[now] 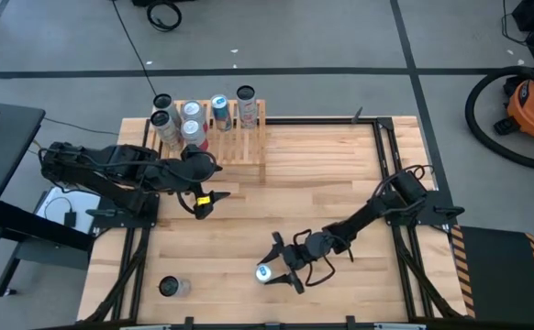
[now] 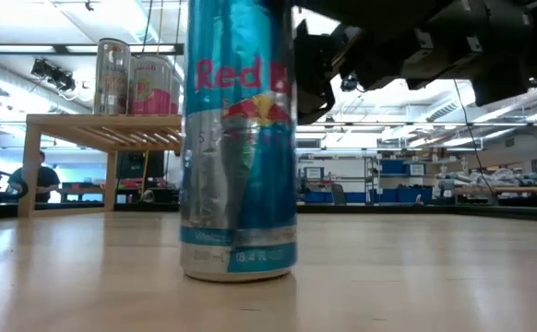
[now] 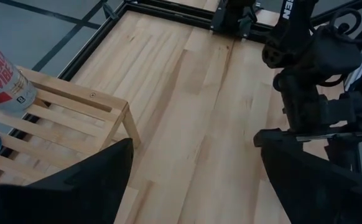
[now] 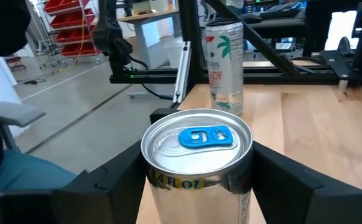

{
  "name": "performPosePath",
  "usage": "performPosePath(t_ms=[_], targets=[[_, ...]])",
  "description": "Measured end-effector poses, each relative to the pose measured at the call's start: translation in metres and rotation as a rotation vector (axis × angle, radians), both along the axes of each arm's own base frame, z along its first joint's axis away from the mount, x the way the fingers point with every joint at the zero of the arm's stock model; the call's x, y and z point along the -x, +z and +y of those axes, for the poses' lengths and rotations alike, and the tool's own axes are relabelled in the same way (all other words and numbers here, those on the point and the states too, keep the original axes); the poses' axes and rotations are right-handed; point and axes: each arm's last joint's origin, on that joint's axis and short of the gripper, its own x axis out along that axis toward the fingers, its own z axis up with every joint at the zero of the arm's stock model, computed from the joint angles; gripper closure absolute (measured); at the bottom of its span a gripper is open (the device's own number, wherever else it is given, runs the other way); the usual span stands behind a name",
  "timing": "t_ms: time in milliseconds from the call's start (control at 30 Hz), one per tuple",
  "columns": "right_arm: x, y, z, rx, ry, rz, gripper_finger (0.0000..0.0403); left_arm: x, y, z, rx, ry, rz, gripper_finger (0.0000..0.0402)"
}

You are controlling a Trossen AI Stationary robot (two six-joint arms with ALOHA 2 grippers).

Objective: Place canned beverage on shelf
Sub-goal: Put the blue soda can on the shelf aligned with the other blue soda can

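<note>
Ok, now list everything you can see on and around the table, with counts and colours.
table: one, pale planks, centre
shelf: one, pale wood, table's far left corner
shelf cans: about six, mostly silver, toward the shelf's left end
blue can: one, blue and silver, upright near the front edge
lone can: one, whitish, front left corner
vacuum: one, orange, floor at right
left gripper: black, open, before the shelf
right gripper: black, closed on the blue can
</note>
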Motion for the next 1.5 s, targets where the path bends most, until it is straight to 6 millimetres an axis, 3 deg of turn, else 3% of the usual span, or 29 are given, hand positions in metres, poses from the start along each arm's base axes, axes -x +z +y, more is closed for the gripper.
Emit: performPosePath(t_ms=[400, 733, 900, 1167, 1333, 1500], targets=[[-0.030, 0.017, -0.010, -0.024, -0.060, 0.059, 0.0154, 0.003, -0.002, 0.001, -0.008, 0.000, 0.029, 0.0042], [-0.057, 0.040, -0.042, 0.006, -0.150, 0.042, 0.0156, 0.027, 0.009, 0.007, -0.001, 0.000, 0.001, 0.0042], [-0.059, 0.070, -0.074, 0.002, -0.221, -0.016, 0.0156, 0.038, 0.013, 0.010, -0.013, -0.009, -0.005, 0.0042], [-0.059, 0.122, -0.141, 0.040, -0.370, -0.143, 0.0156, 0.048, 0.016, 0.013, -0.037, -0.026, -0.008, 0.0042], [-0.070, 0.153, -0.182, 0.075, -0.403, -0.106, 0.0156, 0.050, 0.015, 0.013, -0.038, -0.023, 0.010, 0.0042], [-0.078, 0.186, -0.208, 0.116, -0.440, -0.104, 0.0156, 0.054, 0.011, 0.014, -0.044, -0.018, 0.061, 0.0042]])
